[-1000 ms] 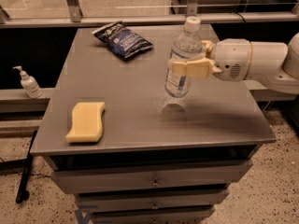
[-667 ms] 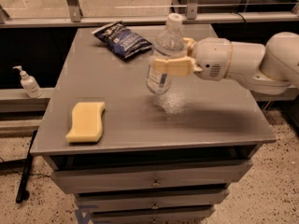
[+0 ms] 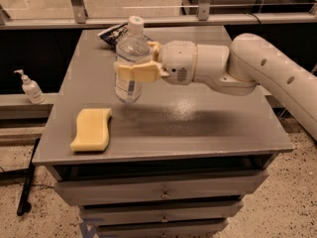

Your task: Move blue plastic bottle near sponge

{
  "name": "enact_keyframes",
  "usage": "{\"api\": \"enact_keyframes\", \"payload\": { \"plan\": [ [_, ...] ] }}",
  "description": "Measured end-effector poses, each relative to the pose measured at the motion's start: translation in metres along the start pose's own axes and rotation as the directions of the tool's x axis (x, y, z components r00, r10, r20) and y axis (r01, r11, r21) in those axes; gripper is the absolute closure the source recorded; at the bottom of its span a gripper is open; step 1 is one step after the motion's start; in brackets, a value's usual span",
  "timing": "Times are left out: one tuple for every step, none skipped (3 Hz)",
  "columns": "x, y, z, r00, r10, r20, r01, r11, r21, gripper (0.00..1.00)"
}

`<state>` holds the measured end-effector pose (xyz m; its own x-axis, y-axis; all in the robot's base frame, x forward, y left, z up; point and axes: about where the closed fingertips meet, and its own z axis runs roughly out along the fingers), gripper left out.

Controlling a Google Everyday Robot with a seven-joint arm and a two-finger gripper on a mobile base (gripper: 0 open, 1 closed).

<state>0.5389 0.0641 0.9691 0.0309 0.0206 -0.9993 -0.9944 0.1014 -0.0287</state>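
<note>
While the gripper point(image 3: 134, 62) hangs over the left half of the counter point(image 3: 198, 128), about midway between the back edge and the front edge, its tan fingers point(image 3: 141, 72) are closed around the middle of the bottle point(image 3: 130, 87). One finger crosses the front of the bottle and the other reaches round behind it. The white arm point(image 3: 257, 68) comes in from the right side, stretched out level above the counter top.

The bottle is held upright and clear of the counter, its white cap on top and its base in the air, with a dark shadow spread on the surface to the right of it. It is see-through with a bluish tint and a white-and-blue label low on its body; I cannot tell how much is in it.

The sponge point(image 3: 92, 129) lies flat near the front left corner, pale yellow with wavy sides. The bottle's base hangs near the sponge's back end, a little to its right, not touching it.

A dark bag point(image 3: 113, 33) lies near the back edge, mostly hidden behind the bottle. A small white pump bottle point(image 3: 30, 87) stands on a ledge off the counter's left edge; its contents do not show. Drawers point(image 3: 163, 192) sit closed below the front edge.
</note>
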Motion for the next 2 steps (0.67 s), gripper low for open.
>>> {"api": "enact_keyframes", "payload": {
  "plan": [
    [0.012, 0.009, 0.029, 1.000, 0.016, -0.017, -0.016, 0.9987, -0.049, 1.00],
    [0.033, 0.009, 0.050, 0.999, 0.019, -0.045, -0.023, 0.9962, -0.084, 1.00]
  ]
}}
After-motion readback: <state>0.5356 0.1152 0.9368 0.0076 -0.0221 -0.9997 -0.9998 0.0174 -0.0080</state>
